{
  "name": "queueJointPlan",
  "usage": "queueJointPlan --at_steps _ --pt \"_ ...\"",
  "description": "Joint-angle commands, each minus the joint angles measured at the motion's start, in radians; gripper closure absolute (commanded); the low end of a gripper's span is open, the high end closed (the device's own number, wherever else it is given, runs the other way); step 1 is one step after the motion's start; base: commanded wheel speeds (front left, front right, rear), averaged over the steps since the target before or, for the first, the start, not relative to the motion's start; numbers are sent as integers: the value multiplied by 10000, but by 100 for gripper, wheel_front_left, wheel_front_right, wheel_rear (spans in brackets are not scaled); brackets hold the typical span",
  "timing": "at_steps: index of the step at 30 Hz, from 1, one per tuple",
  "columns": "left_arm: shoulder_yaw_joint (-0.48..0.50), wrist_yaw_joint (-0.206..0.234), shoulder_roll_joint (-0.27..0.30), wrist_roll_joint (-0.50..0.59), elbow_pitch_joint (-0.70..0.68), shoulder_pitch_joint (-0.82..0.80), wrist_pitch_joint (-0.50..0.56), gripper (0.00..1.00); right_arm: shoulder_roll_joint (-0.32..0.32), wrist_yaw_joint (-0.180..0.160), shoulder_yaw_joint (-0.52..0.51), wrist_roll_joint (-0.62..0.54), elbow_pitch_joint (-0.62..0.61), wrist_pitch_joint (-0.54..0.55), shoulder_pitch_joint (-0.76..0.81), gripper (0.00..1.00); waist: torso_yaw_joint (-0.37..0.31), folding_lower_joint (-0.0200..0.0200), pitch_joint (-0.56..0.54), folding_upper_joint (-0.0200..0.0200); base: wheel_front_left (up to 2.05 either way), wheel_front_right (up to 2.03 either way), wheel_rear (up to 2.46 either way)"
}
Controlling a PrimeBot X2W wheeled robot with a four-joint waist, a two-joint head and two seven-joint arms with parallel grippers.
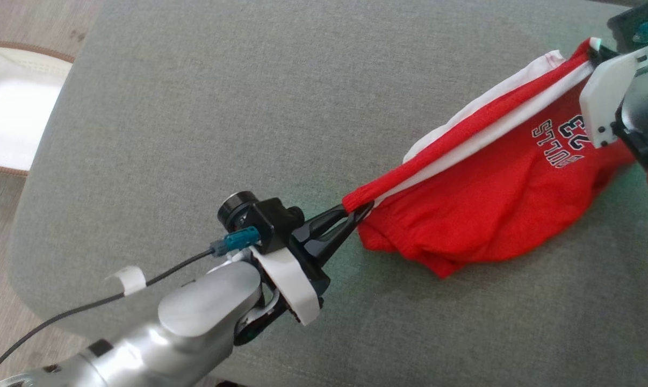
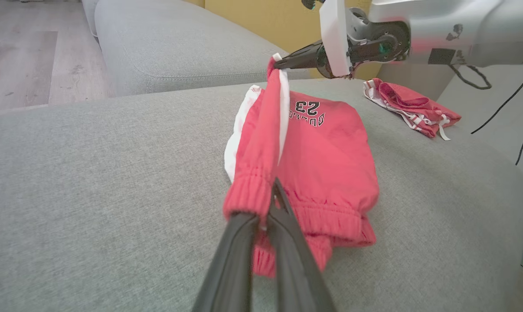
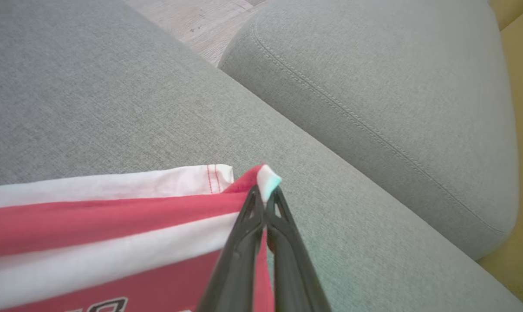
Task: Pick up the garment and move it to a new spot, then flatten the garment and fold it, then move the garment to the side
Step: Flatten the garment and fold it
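The garment [image 1: 490, 199] is a pair of red shorts with white side stripes and a "23" print, lying on the grey sofa cushion [image 1: 249, 107]. One edge is stretched taut between my two grippers. My left gripper [image 1: 359, 208] is shut on the ribbed waistband corner [image 2: 248, 195]. My right gripper [image 1: 592, 52] is shut on the hem corner at the far end [image 3: 266, 180]. Below the taut edge the red cloth [image 2: 326, 156] sags in a loose heap on the cushion.
A second red and white garment [image 2: 411, 106] lies crumpled further along the sofa. Another grey cushion [image 3: 374, 86] adjoins, with wooden floor [image 2: 23, 56] beyond. A white rounded object [image 1: 12, 107] sits on the floor at the left. A black cable [image 1: 87, 303] trails from my left arm.
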Motion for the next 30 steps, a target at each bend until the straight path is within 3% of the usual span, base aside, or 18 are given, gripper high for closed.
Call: queueJointPlan --at_steps 1,2,3,4,13,23,30 --pt "204 -54 103 -103 -74 -471 -114 100 94 -13 166 31 -59 -156 -282 100 54 -1 61 0 0 0 0" --pt "176 -55 60 -124 -26 -497 -119 96 129 -13 245 53 54 -190 -329 85 60 -1 78 0 0 0 0" --pt "153 -55 27 -146 36 -517 -122 57 157 -13 330 71 154 -241 -373 16 59 -1 89 0 0 0 0" --pt "115 -55 -18 -177 178 -542 -127 0 238 -13 466 167 357 -332 -425 0 36 -1 78 0 0 0 0" --pt "493 -56 103 -140 330 -370 -133 0 549 -13 573 833 899 -1319 -529 0 -320 -1 -416 0 0 0 0" --pt "1456 -37 903 95 238 604 -134 0 738 -13 210 2139 933 -3188 85 0 -1164 -1 -1883 0 0 0 0" --pt "3121 681 1350 208 -399 1609 -135 0 612 -13 -22 2999 321 -4476 1185 0 -1715 -1 -2746 0 0 0 0"
